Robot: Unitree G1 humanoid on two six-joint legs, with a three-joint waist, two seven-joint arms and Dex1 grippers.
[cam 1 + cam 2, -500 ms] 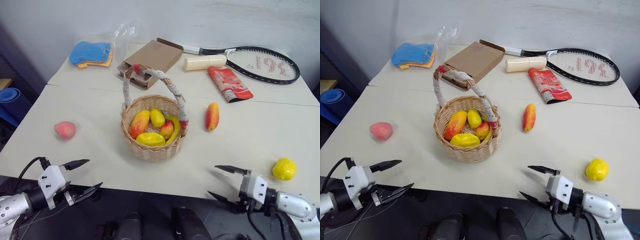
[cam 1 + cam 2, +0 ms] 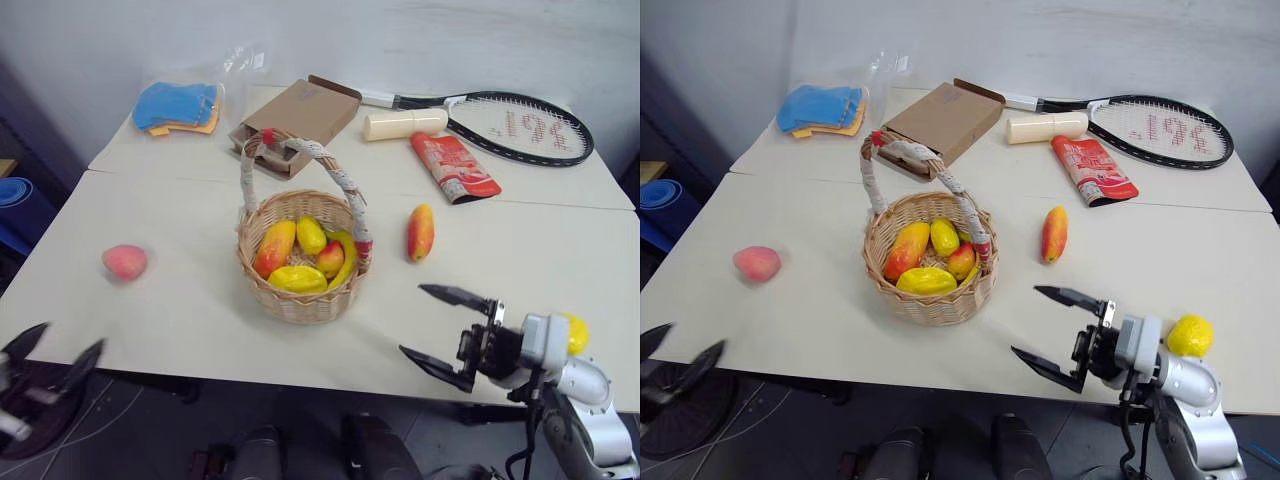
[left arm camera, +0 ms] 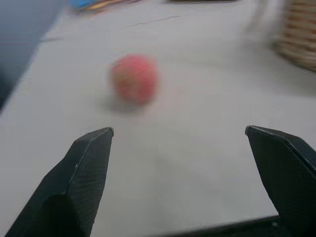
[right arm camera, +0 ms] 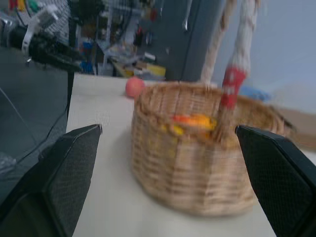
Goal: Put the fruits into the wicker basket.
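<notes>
Both grippers empty and spread wide: left gripper (image 3: 178, 143) faces the peach (image 3: 134, 79), left of the wicker basket (image 2: 300, 290); next comes reaching and closing on it.

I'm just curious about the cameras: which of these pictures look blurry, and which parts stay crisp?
Left wrist view: the peach and wicker basket are smeared, the black fingers crisp. Right wrist view: basket soft, background hazy. Left eye view: the left gripper streaks, while the tabletop looks sharp.
</notes>
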